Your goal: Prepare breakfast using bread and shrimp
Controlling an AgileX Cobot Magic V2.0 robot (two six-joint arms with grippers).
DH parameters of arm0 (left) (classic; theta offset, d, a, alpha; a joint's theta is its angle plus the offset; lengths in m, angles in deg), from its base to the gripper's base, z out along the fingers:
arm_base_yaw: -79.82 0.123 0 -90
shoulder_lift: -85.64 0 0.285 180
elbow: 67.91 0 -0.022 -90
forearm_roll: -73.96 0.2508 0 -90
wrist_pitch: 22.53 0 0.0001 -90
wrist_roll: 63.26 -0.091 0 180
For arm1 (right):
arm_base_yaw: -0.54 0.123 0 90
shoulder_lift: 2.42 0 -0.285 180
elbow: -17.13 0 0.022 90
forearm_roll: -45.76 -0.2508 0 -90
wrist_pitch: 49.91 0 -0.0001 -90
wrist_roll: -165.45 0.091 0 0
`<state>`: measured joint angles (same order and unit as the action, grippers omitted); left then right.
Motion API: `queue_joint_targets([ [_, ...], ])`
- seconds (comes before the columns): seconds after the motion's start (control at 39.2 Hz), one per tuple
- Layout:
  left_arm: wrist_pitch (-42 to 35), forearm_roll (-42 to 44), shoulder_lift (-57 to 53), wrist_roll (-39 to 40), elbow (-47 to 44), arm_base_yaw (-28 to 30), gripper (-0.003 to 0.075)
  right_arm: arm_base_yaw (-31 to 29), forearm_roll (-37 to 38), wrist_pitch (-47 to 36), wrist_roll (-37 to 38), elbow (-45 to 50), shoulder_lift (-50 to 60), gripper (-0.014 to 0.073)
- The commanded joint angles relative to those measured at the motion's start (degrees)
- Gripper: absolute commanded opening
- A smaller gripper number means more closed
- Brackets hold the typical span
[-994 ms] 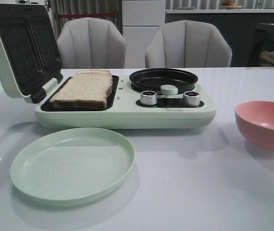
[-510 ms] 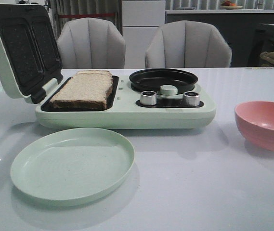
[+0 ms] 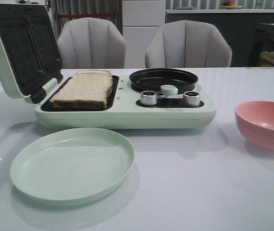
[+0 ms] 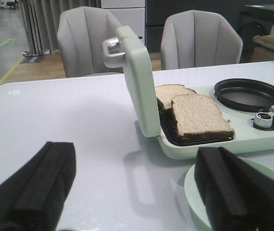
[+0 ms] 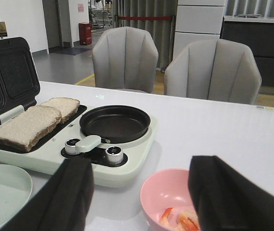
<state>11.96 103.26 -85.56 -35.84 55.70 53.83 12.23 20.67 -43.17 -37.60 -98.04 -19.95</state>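
Observation:
Two slices of bread (image 3: pixel 84 89) lie on the dark grill plate of the open pale green breakfast maker (image 3: pixel 127 115); they also show in the left wrist view (image 4: pixel 199 115) and the right wrist view (image 5: pixel 28 126). Shrimp (image 5: pixel 182 220), orange-red and whitish, lie in the pink bowl (image 5: pixel 168 195), seen at the right in the front view (image 3: pixel 267 124). My left gripper (image 4: pixel 137 192) is open and empty above the table, near the green plate (image 4: pixel 197 192). My right gripper (image 5: pixel 141 197) is open and empty above the table, short of the pink bowl. Neither gripper shows in the front view.
An empty pale green plate (image 3: pixel 71 166) lies in front of the breakfast maker. The maker's lid (image 3: pixel 21 50) stands open at the left. A round black pan (image 3: pixel 163 79) and two knobs (image 3: pixel 149 97) sit on its right half. Two grey chairs (image 3: pixel 187 45) stand behind the table.

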Motion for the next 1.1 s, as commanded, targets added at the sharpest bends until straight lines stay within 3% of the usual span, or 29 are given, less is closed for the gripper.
queue_joint_targets([
  [0.0, -3.93, 1.09, 1.36, 0.39, 2.13, -0.48, 0.0565, 0.05, -0.54, -4.75, -0.04, -1.61, -0.42, 0.053],
  [0.18, -3.44, -1.01, 5.76, 0.39, 7.0, -0.48, 0.0559, 0.05, -0.54, -4.75, -0.04, -1.61, -0.42, 0.053],
  [0.43, -3.44, -2.39, 20.71, 0.29, 20.95, -0.48, 0.0399, 0.05, -0.54, -4.69, -0.04, -1.61, -0.42, 0.053],
  [0.69, -3.44, 0.0, 37.76, 0.29, 36.59, -0.48, 0.0397, 0.05, -0.54, -4.58, -0.04, -1.61, -0.42, 0.053],
  [0.97, -3.87, 2.45, 52.54, 1.23, 43.5, 0.25, 0.0397, 0.05, -0.54, -4.58, -0.04, -1.61, -0.42, 0.053],
  [1.07, -3.99, 1.52, 56.9, 5.53, 46.35, 2.7, 0.0397, 0.05, -0.54, -4.58, -0.04, -1.61, -0.42, 0.053],
])
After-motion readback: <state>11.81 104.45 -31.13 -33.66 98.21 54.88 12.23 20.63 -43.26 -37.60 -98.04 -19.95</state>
